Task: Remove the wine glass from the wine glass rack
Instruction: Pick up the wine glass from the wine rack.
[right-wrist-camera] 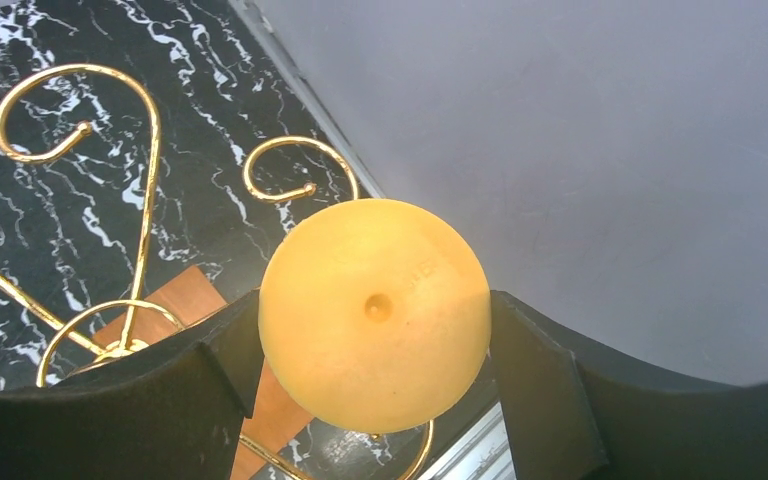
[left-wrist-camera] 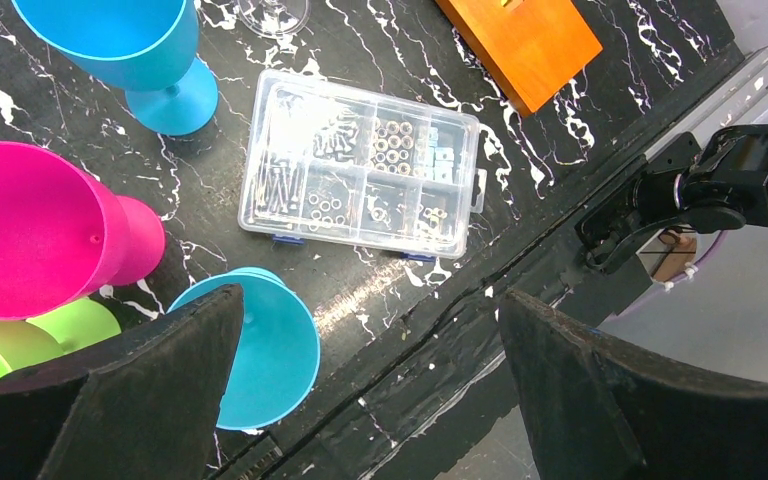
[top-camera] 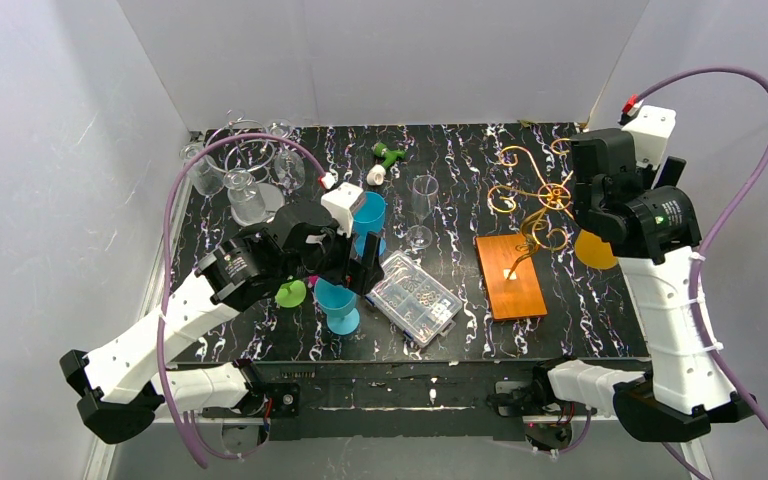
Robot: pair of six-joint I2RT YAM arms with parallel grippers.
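Note:
The wine glass [right-wrist-camera: 375, 312] is orange-yellow, and its round foot faces the right wrist camera. My right gripper [right-wrist-camera: 375, 330] is shut on it, a black finger pressed against each side. In the top view the wine glass [top-camera: 596, 250] hangs just right of the wine glass rack [top-camera: 530, 190], golden curled wire on an orange-brown wooden base [top-camera: 510, 277]. Golden curls [right-wrist-camera: 80, 70] show behind and below the glass; I cannot tell whether it still touches them. My left gripper [left-wrist-camera: 370, 310] stands open and holds nothing, over the table's middle beside a teal goblet [left-wrist-camera: 260, 350].
A clear plastic compartment box [top-camera: 418, 298] lies mid-table. Teal [top-camera: 340, 300], blue [top-camera: 368, 215] and green [top-camera: 291, 292] goblets crowd my left gripper, with a pink one [left-wrist-camera: 30, 230]. Clear glasses [top-camera: 245, 170] stand back left, another [top-camera: 421, 205] in the centre. The right wall is close to the held glass.

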